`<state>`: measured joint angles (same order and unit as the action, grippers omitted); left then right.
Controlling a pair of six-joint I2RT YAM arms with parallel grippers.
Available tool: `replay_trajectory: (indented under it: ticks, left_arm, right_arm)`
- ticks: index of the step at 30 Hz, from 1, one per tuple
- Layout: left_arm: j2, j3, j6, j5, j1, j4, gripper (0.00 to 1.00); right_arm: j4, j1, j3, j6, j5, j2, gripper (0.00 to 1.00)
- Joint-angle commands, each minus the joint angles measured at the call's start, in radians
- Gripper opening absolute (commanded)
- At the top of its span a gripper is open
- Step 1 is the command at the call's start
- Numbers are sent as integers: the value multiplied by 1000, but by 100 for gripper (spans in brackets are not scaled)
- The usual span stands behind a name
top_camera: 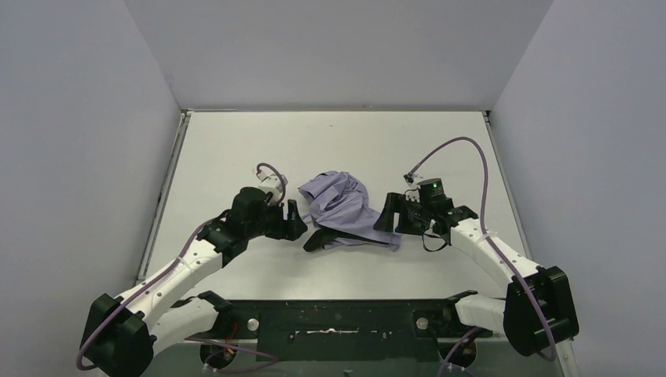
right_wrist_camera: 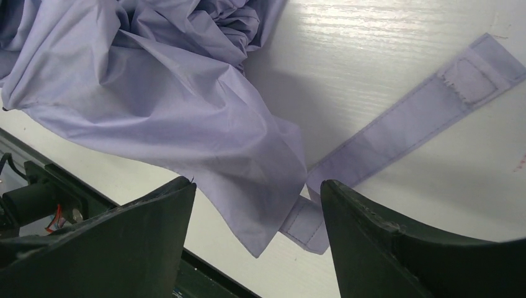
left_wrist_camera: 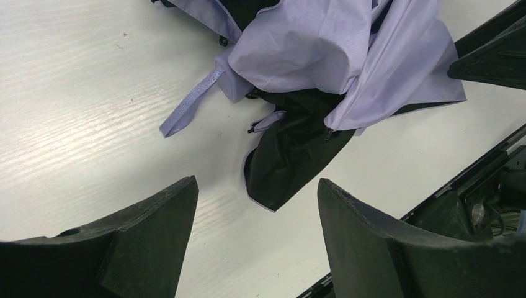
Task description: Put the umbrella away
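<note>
While umbrella (top_camera: 343,206) lies crumpled | left gripper (top_camera: 298,221) jaws wide, empty | right gripper (top_camera: 389,219) likewise

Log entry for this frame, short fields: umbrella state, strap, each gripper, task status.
umbrella: collapsed, crumpled heap mid-table, lavender fabric with black lining showing
closure strap: unfastened, lying flat on the table
left gripper: open, beside the umbrella's left side, holding nothing
right gripper: open, at the umbrella's right edge, fabric not clamped
task status: canopy not yet wrapped or strapped
</note>
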<state>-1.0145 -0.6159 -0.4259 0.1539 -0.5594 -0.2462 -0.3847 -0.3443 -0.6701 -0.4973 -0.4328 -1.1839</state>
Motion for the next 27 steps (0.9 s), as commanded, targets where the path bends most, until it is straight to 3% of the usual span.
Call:
replay_trajectory:
  ticks: [1,11,15,22,27]
  left_arm:
    - [29,-8,-16,17,-5,19,68]
    - [-2,-7,-16,33,-24,48,68]
    - [-6,-6,-13,30,-33,48,68]
    - [-7,6,-19,23,-47,55,68]
    - [6,7,-20,26,-58,63,68]
  right_arm:
    - [92,22,14,35,-99,-1,75]
    - [218,32,128,-32,-186,-11,73]
    - [219,32,130,-65,-207,28,58]
    - [214,32,73,-150,-305,105,13]
    - [124,32,-86,-186,-313,133,5]
